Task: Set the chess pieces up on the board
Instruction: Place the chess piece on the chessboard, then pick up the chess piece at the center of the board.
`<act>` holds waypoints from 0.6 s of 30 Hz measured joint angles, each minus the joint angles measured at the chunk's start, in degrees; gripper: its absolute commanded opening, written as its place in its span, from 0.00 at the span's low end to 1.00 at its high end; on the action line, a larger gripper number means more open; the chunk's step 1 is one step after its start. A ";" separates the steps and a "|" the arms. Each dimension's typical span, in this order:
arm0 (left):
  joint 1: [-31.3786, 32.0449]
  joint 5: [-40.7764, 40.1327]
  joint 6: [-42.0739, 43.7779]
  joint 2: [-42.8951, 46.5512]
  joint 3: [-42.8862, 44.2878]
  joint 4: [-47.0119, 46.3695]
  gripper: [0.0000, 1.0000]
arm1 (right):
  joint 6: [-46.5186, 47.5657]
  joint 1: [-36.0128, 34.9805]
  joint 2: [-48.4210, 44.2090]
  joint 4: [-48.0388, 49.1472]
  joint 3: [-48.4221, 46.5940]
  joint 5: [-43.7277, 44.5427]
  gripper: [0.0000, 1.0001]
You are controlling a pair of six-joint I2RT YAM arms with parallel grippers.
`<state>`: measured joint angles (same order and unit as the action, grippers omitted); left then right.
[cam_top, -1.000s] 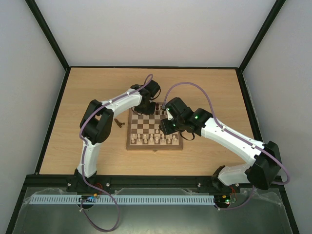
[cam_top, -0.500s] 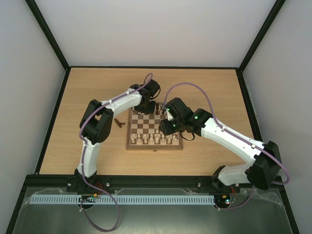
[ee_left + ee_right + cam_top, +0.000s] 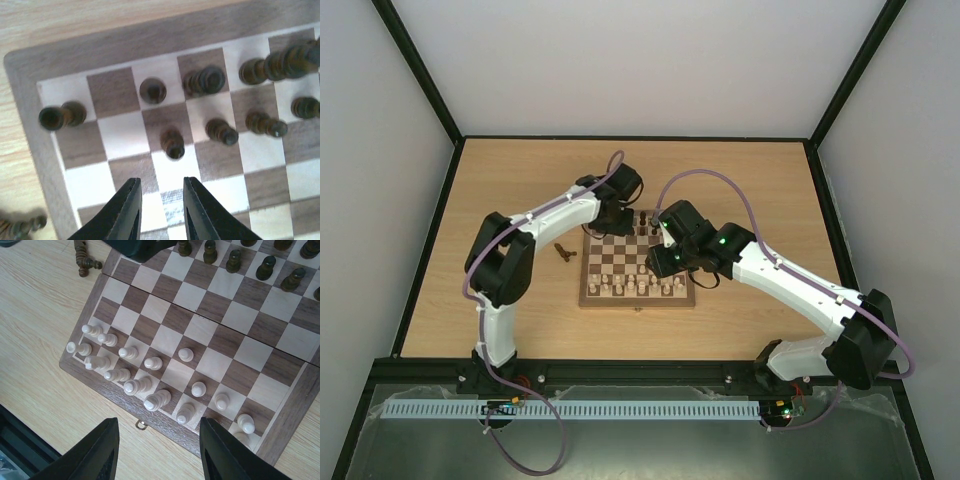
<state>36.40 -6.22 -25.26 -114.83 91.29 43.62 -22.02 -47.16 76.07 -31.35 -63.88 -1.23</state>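
Observation:
The chessboard (image 3: 638, 302) lies mid-table. Several dark brown chessmen (image 3: 645, 228) stand on its far rows; a few more lie loose on the table (image 3: 563, 252) left of the board. My left gripper (image 3: 617, 213) hovers over the board's far left corner. In the left wrist view it (image 3: 161, 210) is open and empty, just short of a dark pawn (image 3: 172, 143), with other dark pieces (image 3: 205, 81) beyond. My right gripper (image 3: 660, 262) hangs over the board's near right part. In the right wrist view it (image 3: 157, 455) is wide open and empty above the board's near border (image 3: 290, 410).
Pale cream chessmen (image 3: 150, 362) fill the board's near rows (image 3: 635, 288). The loose dark pieces also show in the right wrist view (image 3: 82, 260) and in the left wrist view (image 3: 22, 227). Bare wooden tabletop (image 3: 750, 180) surrounds the board, bounded by black frame rails.
My left arm has swung: its elbow dropped toward the near left and its wrist shifted slightly left over the board's far corner. The right arm has not moved.

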 measured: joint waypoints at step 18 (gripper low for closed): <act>-2.03 -1.38 -7.52 24.48 -19.82 -4.28 0.71 | -0.02 0.00 0.02 0.00 0.00 -0.33 0.46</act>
<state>34.37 -7.60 -32.77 -90.35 71.46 39.33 -22.04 -47.16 76.09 -31.35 -63.88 -1.56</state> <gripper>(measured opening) 0.676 0.457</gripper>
